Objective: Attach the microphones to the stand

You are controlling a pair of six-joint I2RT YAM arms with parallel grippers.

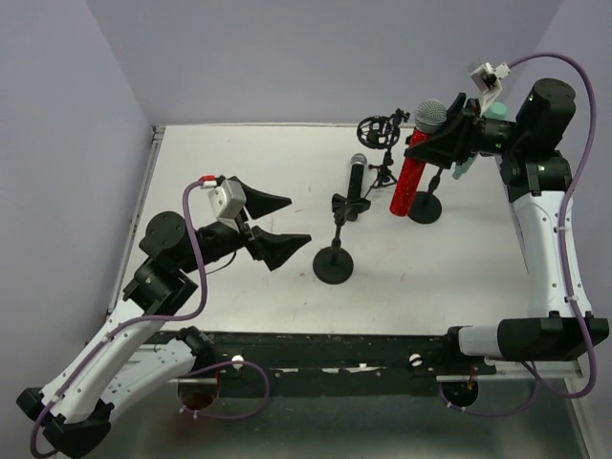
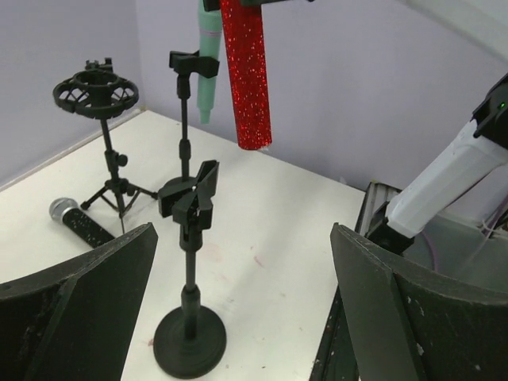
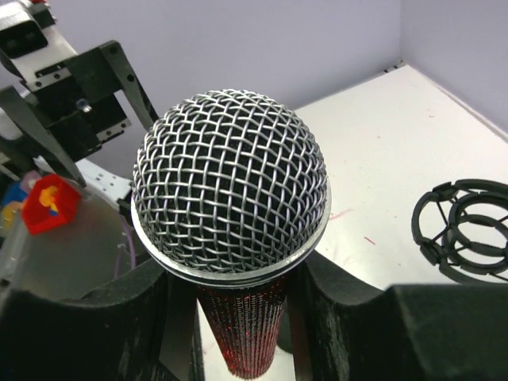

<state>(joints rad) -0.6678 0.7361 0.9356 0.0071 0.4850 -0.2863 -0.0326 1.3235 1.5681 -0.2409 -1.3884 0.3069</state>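
The red glitter-bodied microphone with a grey mesh head [image 1: 412, 182] hangs upright over the far right of the white surface [image 1: 239, 163], with the right claw [image 1: 424, 143] clamped just under its head. It looks rigid, fairly light and slippery, so that neck hold seems sound. The left claw [image 1: 277, 222] gapes wide and empty. The mint-green microphone [image 2: 208, 63] is mostly hidden, and its support cannot be made out.

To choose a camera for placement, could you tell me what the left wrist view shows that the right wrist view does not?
Only left wrist: the black microphone lying flat, the mint-green microphone, the near clip stand, the far clip stand. Only right wrist: the grey mesh head, the right gripper shut below it. Both: the red microphone's glitter body and the shock mount.
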